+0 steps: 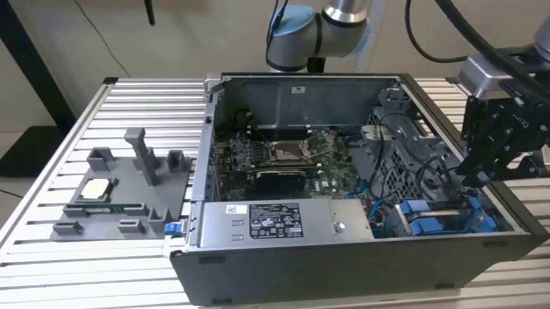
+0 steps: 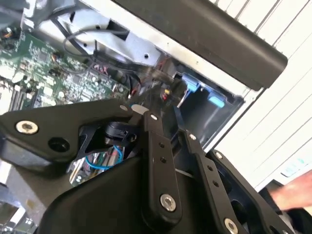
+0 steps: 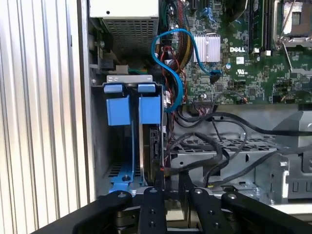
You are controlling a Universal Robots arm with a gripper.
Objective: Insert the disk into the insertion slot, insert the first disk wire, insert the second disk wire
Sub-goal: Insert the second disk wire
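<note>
One corner of the open computer case [image 1: 344, 270] was where my gripper [image 1: 478, 179] hung, over the insertion slot [image 3: 99, 146] at the exterior view's right. In the first wrist view the disk [image 3: 148, 109] stood on edge inside that grey bay. Its two blue carrier tabs sat side by side at one end, and a thin blue rail ran down between the walls. I could not make out its silver face. My gripper [image 3: 171, 179] sat at the end of the bay away from the tabs. It was slightly open, but I could not tell whether it had hold of anything, because dark cables crossed close beside it.

A blue wire [image 3: 157, 48] looped from just beside the tabs up to a plug on the green motherboard [image 3: 243, 68]. Several black cables [image 3: 219, 119] lay over the grey metal cage next to the slot. In the exterior view the grey labelled power-supply box [image 1: 284, 222] sat just beside the slot, toward that view's left. A grey fixture tray [image 1: 116, 193] rested on the slatted table [image 1: 51, 270], apart from the case.
</note>
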